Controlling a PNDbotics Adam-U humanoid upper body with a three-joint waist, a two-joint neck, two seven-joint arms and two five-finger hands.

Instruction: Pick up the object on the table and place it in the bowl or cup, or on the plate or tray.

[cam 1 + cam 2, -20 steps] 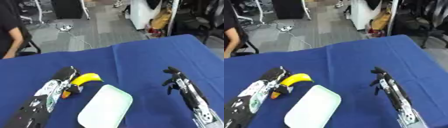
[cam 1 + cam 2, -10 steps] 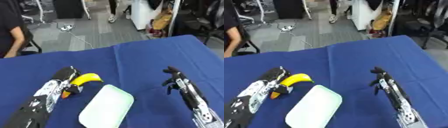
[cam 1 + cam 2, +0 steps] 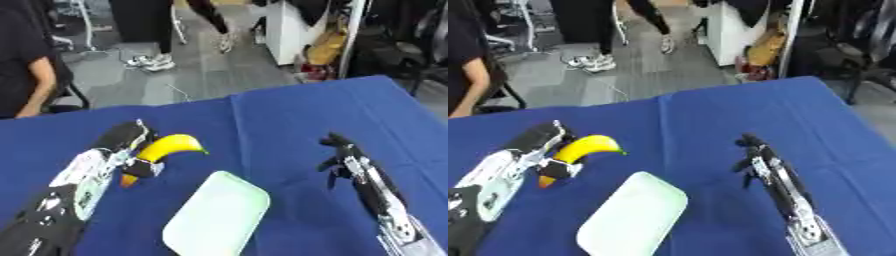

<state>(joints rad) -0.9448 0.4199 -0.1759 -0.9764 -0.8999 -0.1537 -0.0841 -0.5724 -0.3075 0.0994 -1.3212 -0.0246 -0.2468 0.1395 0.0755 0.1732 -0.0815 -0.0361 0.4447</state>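
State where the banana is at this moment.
The banana is on the left of both eye views, held in the left hand above the blue table, just up-left of the pale green tray.

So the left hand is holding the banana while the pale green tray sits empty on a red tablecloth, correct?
Not quite: the tablecloth is blue, not red, as the left eye view shows. The rest stands: the left hand holds the banana, and the pale green tray has nothing on it.

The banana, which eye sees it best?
The left eye view, just barely: there the banana sits further from the edge, with the left hand curled round its lower end beside the pale tray. The right eye view shows nearly the same, shifted left.
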